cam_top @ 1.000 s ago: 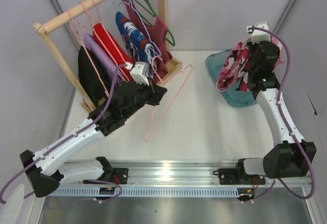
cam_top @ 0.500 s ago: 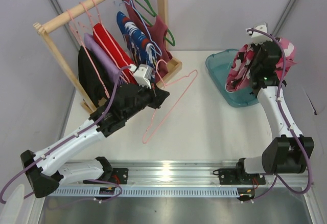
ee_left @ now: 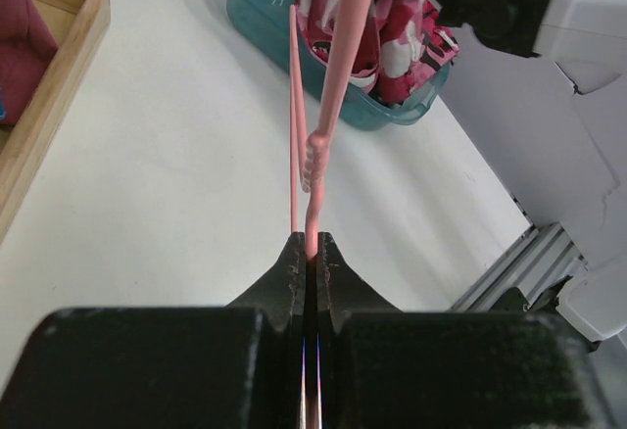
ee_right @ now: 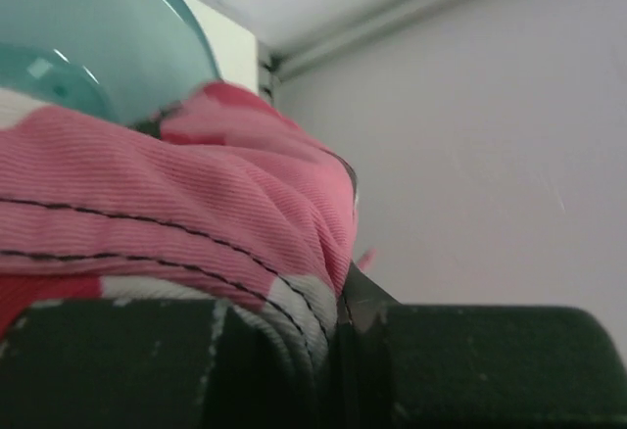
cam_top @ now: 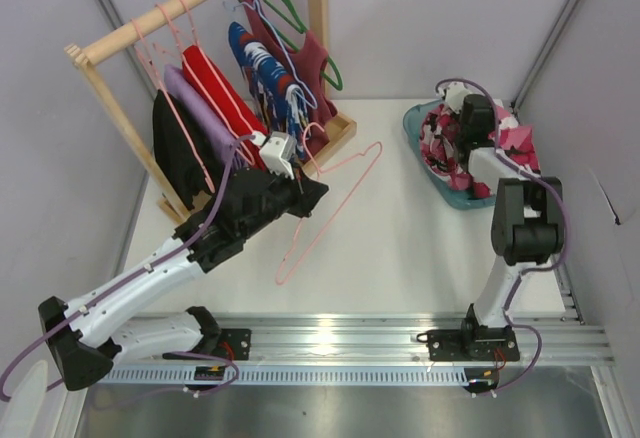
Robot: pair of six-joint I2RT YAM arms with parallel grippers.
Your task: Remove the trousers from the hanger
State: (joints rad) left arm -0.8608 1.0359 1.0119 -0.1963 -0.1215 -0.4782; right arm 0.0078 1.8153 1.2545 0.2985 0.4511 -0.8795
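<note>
The pale-pink hanger (cam_top: 325,208) is bare and held above the table by my left gripper (cam_top: 305,196), which is shut on its wire. In the left wrist view the wire (ee_left: 315,169) runs straight out from the closed jaws of the left gripper (ee_left: 312,248). The pink, red, white and black trousers (cam_top: 440,143) lie bunched in and over the teal bin (cam_top: 415,128) at the back right. My right gripper (cam_top: 475,118) is down at the bin, shut on the trousers (ee_right: 196,223), whose cloth covers the lower left of the right wrist view.
A wooden rack (cam_top: 110,48) at the back left carries several hangers with black, lilac, red, blue-patterned and maroon garments, plus a green hanger (cam_top: 290,13). Its wooden base (cam_top: 340,133) is close behind the held hanger. Grey walls close in the table's back and right.
My right arm has swung down and back, lowering the trousers from the air into the teal bin. My left gripper has lowered and tilted the bare hanger slightly.
</note>
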